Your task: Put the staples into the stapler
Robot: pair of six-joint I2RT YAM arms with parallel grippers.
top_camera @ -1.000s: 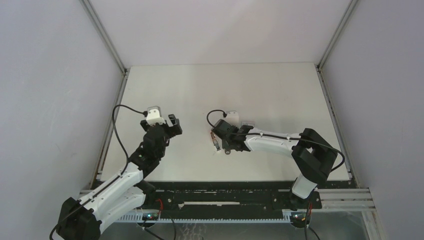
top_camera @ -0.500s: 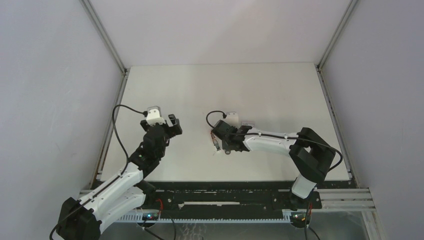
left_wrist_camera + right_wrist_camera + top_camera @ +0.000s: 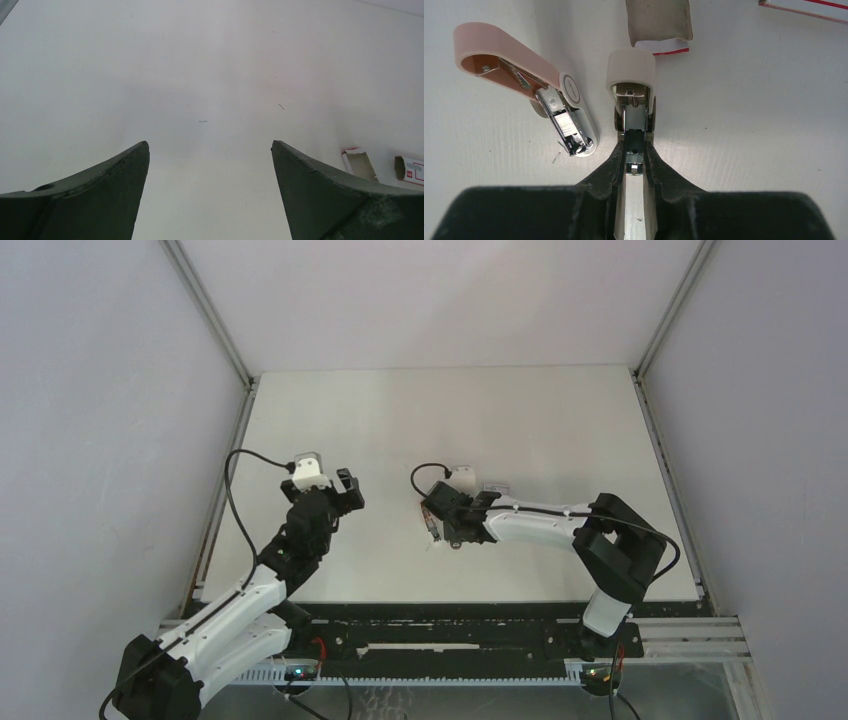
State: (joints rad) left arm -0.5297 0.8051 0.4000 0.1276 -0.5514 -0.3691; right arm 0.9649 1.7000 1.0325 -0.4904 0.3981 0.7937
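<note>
Pinched tight with the right gripper (image 3: 635, 146) on the metal channel (image 3: 634, 117) of the stapler (image 3: 630, 67), capped end away from the wrist. Same clamp as a second back, no sign of regripping. Only shift in the top view: right wrist nudged a hair toward the arm bases, uncovering a bit more of the white box (image 3: 497, 486) behind it. Reads as hold-and-steady, not progress.

Just left of the clamped piece, not touching: pink stapler, flipped open, chrome end toward the gripper. Looks like a second, whole stapler. One loose staple (image 3: 556, 158) beside that chrome end.

Just beyond the capped end: pinkish-grey tray (image 3: 658, 17) of the staples. Cannot tell whether any strip is left inside. No strip visible in the channel either, so loading judged not done.

Left gripper (image 3: 209, 146) spread wide, holding nothing, parked over bare table (image 3: 200, 60), unmoved. Likely next: let go with the right, then move in toward the staplers with the left.
</note>
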